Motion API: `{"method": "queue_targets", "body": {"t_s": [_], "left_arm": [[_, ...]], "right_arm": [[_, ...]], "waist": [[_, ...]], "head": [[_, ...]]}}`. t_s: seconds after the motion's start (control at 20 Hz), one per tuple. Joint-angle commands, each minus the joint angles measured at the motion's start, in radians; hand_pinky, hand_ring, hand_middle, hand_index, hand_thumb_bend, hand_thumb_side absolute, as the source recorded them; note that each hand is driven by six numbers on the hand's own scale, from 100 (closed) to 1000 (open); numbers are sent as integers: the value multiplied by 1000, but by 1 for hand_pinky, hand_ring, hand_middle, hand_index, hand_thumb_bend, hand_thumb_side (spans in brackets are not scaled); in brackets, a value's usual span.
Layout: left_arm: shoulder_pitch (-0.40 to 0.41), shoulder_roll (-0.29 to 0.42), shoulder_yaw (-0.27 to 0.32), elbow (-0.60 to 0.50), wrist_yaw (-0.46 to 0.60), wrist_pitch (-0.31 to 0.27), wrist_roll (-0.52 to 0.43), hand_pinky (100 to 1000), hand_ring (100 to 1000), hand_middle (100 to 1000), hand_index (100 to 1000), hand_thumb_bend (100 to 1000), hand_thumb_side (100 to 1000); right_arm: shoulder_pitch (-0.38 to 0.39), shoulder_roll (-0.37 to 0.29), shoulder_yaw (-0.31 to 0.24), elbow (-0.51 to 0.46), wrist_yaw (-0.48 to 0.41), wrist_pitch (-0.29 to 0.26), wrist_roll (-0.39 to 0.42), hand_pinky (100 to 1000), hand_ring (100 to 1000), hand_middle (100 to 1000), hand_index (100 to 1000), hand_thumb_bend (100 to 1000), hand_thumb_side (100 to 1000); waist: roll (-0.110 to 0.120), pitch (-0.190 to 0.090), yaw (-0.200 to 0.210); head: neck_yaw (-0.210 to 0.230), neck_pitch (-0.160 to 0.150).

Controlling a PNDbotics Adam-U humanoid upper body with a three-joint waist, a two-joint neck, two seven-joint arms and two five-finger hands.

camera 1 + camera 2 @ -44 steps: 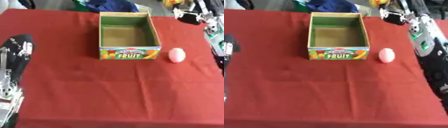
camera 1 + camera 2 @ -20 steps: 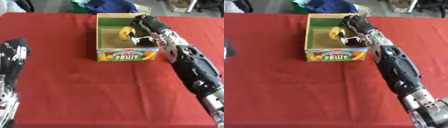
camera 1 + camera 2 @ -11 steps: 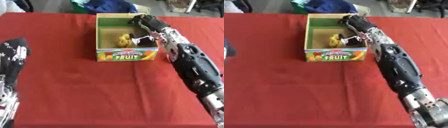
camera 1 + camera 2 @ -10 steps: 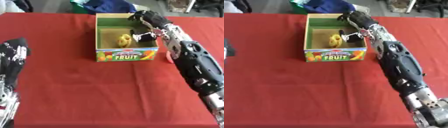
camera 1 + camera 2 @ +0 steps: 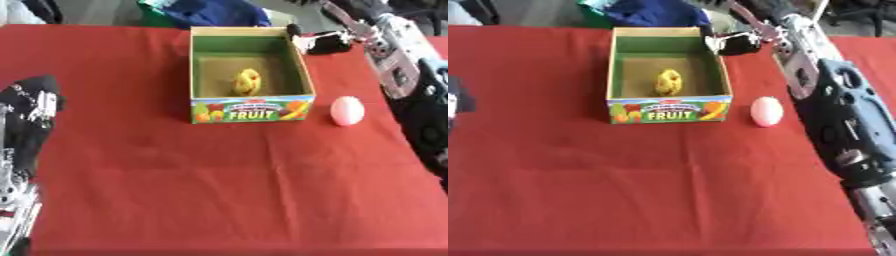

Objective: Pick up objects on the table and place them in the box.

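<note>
Lab-like room — red-clothed table [image 5: 219, 190], clutter behind

The box [image 5: 250, 107] stands open-topped, with a yellow object [image 5: 246, 81] on its floor. The right hand [image 5: 325, 42] overhangs its far right corner. A pink ball [image 5: 347, 110] lies just right of the box on the worktop [image 5: 219, 185].

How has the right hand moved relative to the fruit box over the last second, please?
Yes: the right hand has withdrawn from above the box to beyond its far right corner.
</note>
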Motion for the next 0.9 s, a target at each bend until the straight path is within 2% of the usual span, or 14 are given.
{"method": "queue_targets", "body": {"t_s": [0.05, 0.4, 0.9], "left_arm": [[-4, 25, 8, -14, -2, -3, 2, 622, 583, 547, 669, 270, 537], [-4, 29, 10, -13, -5, -4, 4, 622, 583, 547, 669, 271, 536], [-4, 33, 11, -14, -6, -3, 7, 622, 583, 546, 669, 272, 536]], "right_arm": [[24, -91, -9, -78, -61, 13, 21, 815, 716, 717, 854, 126, 295], [152, -178, -30, -161, -133, 42, 64, 816, 723, 725, 861, 117, 308], [295, -228, -56, -202, -182, 61, 114, 816, 728, 722, 856, 100, 322]], "waist": [[-1, -15, -2], [-7, -15, -5], [-11, -15, -7]], "head": [[7, -11], [16, -12], [17, -10]]}}
